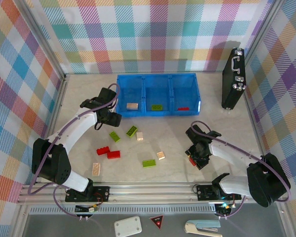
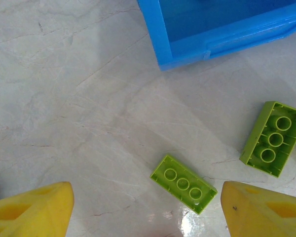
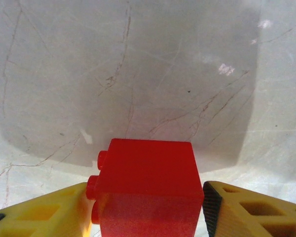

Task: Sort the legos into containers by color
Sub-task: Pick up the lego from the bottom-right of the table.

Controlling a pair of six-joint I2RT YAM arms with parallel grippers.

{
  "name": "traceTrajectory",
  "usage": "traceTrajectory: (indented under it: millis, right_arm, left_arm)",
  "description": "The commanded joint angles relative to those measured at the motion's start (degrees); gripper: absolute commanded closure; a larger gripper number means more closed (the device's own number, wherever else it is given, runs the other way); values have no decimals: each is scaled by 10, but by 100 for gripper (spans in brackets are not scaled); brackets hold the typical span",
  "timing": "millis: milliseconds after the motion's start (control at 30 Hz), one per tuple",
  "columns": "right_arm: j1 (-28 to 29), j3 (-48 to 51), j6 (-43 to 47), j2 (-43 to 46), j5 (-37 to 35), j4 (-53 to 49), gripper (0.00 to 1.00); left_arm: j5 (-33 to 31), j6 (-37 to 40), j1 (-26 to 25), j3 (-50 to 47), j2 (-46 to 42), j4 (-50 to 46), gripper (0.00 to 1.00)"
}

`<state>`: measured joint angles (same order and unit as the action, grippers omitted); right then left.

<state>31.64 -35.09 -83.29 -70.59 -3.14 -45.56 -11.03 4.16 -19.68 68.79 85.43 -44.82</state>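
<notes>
The blue tray (image 1: 158, 79) holds a tan lego (image 1: 132, 105) in its left compartment, a green one (image 1: 157, 107) in the middle and a red one (image 1: 183, 108) on the right. My left gripper (image 1: 108, 117) hovers open by the tray's left front corner (image 2: 158, 34). Below it on the table lie a lime green lego (image 2: 183, 184), studs down between the spread fingers, and another green one (image 2: 274, 138). My right gripper (image 1: 193, 159) is low over the table at the right, with both fingers closing around a red lego (image 3: 148, 187).
Loose legos lie mid-table: green (image 1: 114, 137), green (image 1: 131, 131), tan (image 1: 139, 136), red (image 1: 102, 151), red (image 1: 113, 154), green (image 1: 149, 163), tan (image 1: 161, 155), tan (image 1: 96, 169). A black case (image 1: 233, 79) leans at the back right wall.
</notes>
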Motion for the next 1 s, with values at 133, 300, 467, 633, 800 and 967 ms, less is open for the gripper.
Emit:
traceTrajectory:
  millis: [133,300,467,633,800,967]
  right_arm:
    - [-4,-16,25,-27,-11,-9,45]
    - [-5,-21,29,-23,-16,-10,51]
    - [-9,-34,46,-10,-42,-29,52]
    - [-20,-47,96,9,-61,-29,52]
    - [-30,-79,166,24,-104,-43,53]
    - [-47,-126,267,12,-137,-52,56]
  left_arm:
    - [7,10,3,1,1,-2,22]
    - [7,11,4,3,1,-4,22]
    - [6,11,6,2,0,-3,22]
    - [11,11,5,5,4,-4,22]
    - [5,11,6,5,-2,-3,22]
    - [4,11,9,1,-13,4,22]
